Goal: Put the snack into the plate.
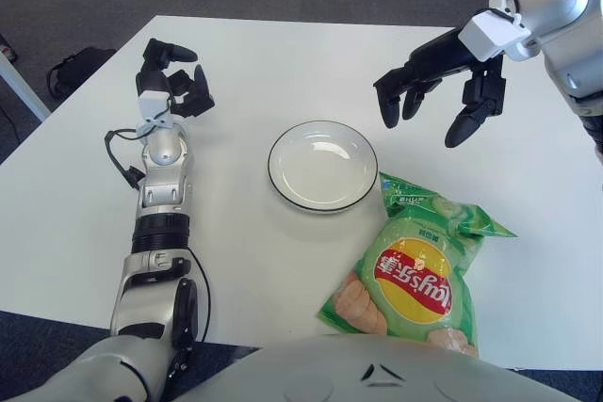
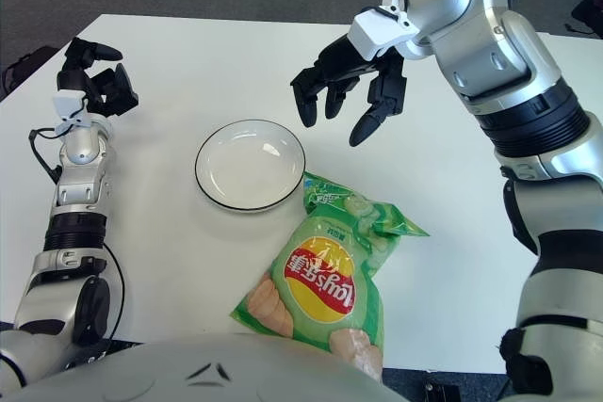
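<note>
A green bag of chips [image 1: 415, 270] with a red and yellow logo lies flat on the white table [image 1: 245, 63], near its front edge. Its top corner almost touches the right rim of an empty white plate [image 1: 323, 165] with a dark rim. My right hand [image 1: 429, 101] hovers above the table, up and to the right of the plate and well clear of the bag, fingers spread downward and holding nothing. My left hand [image 1: 174, 82] shows at the far left of the table, fingers loosely curled, holding nothing.
A black bag [image 1: 80, 68] lies on the dark carpet beyond the table's left edge. A white table leg or edge [image 1: 19, 87] shows at the far left.
</note>
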Action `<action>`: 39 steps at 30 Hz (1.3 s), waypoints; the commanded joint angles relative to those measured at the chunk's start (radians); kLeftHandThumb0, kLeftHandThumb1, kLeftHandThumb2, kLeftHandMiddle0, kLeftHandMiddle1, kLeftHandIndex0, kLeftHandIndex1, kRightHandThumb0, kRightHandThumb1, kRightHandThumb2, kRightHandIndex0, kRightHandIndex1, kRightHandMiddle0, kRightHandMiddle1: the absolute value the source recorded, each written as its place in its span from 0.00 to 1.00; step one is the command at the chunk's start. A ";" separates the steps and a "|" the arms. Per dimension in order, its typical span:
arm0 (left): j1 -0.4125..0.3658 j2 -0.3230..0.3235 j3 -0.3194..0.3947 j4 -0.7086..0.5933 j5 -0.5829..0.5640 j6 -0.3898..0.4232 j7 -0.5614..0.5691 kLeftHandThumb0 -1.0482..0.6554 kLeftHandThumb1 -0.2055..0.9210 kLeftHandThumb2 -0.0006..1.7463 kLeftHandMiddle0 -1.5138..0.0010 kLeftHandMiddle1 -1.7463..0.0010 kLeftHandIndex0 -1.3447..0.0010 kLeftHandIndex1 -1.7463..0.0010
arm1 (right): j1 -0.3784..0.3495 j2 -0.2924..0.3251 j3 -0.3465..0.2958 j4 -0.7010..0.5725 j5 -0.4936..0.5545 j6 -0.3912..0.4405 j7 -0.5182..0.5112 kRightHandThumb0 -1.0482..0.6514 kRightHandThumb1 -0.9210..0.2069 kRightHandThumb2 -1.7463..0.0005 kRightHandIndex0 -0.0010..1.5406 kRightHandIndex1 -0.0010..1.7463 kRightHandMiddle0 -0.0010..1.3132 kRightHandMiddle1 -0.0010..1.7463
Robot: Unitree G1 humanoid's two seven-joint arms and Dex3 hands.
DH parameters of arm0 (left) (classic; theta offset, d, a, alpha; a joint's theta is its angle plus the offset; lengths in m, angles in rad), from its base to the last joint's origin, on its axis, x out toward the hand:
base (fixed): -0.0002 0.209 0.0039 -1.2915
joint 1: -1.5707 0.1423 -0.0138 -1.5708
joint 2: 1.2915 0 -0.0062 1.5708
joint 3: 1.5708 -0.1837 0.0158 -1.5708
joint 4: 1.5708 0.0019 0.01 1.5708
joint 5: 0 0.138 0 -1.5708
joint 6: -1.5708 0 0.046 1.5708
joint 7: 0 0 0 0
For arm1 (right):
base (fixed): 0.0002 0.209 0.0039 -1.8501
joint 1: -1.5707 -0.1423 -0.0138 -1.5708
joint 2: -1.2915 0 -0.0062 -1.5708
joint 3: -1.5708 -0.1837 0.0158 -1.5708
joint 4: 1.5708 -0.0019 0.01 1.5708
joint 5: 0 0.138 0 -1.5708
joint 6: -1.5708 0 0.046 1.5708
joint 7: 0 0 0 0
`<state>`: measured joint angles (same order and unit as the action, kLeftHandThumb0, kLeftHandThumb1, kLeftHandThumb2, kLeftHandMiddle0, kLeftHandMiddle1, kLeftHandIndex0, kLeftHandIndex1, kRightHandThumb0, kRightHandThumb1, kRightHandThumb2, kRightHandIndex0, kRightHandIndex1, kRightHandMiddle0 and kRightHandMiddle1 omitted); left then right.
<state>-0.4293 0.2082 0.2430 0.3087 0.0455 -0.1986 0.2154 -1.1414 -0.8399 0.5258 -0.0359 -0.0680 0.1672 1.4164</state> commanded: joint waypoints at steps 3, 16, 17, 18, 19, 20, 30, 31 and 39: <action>-0.029 0.015 0.012 0.029 -0.001 -0.026 0.012 0.36 0.61 0.63 0.37 0.00 0.64 0.00 | 0.008 0.018 -0.024 0.012 -0.024 0.001 0.017 0.15 0.29 0.65 0.20 0.29 0.08 0.69; -0.053 0.041 0.023 0.072 -0.018 -0.046 -0.012 0.36 0.60 0.64 0.34 0.00 0.63 0.00 | -0.017 0.065 -0.032 0.040 -0.058 0.011 0.038 0.15 0.29 0.65 0.20 0.30 0.08 0.69; -0.055 0.044 0.023 0.076 -0.017 -0.050 -0.012 0.36 0.60 0.64 0.34 0.00 0.63 0.00 | -0.019 0.069 -0.032 0.041 -0.060 0.012 0.039 0.15 0.29 0.65 0.20 0.30 0.08 0.69; -0.056 0.046 0.024 0.080 -0.017 -0.054 -0.013 0.36 0.60 0.64 0.34 0.00 0.63 0.00 | -0.020 0.072 -0.032 0.042 -0.063 0.013 0.040 0.15 0.29 0.65 0.20 0.30 0.08 0.69; -0.057 0.049 0.024 0.084 -0.018 -0.058 -0.015 0.36 0.60 0.64 0.34 0.00 0.63 0.00 | -0.022 0.075 -0.032 0.043 -0.065 0.015 0.041 0.15 0.29 0.65 0.20 0.30 0.08 0.69; -0.057 0.051 0.025 0.088 -0.019 -0.061 -0.016 0.36 0.60 0.64 0.34 0.00 0.63 0.00 | -0.022 0.078 -0.032 0.044 -0.066 0.016 0.041 0.15 0.29 0.65 0.20 0.30 0.08 0.69; -0.060 0.077 0.041 0.107 -0.082 -0.039 -0.086 0.36 0.61 0.63 0.28 0.00 0.64 0.00 | -0.038 0.106 -0.034 0.060 -0.087 0.025 0.051 0.15 0.29 0.65 0.20 0.30 0.08 0.69; -0.062 0.078 0.044 0.109 -0.087 -0.039 -0.090 0.36 0.61 0.63 0.28 0.00 0.64 0.00 | -0.040 0.109 -0.034 0.061 -0.088 0.026 0.052 0.15 0.29 0.65 0.20 0.30 0.08 0.69; -0.075 0.088 0.054 0.123 -0.116 -0.033 -0.106 0.37 0.62 0.62 0.25 0.00 0.65 0.00 | -0.055 0.127 -0.032 0.071 -0.099 0.035 0.058 0.15 0.29 0.65 0.20 0.30 0.08 0.69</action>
<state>-0.4724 0.2814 0.2887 0.4226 -0.0615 -0.2403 0.1188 -1.1687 -0.7206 0.5043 0.0291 -0.1504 0.1940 1.4669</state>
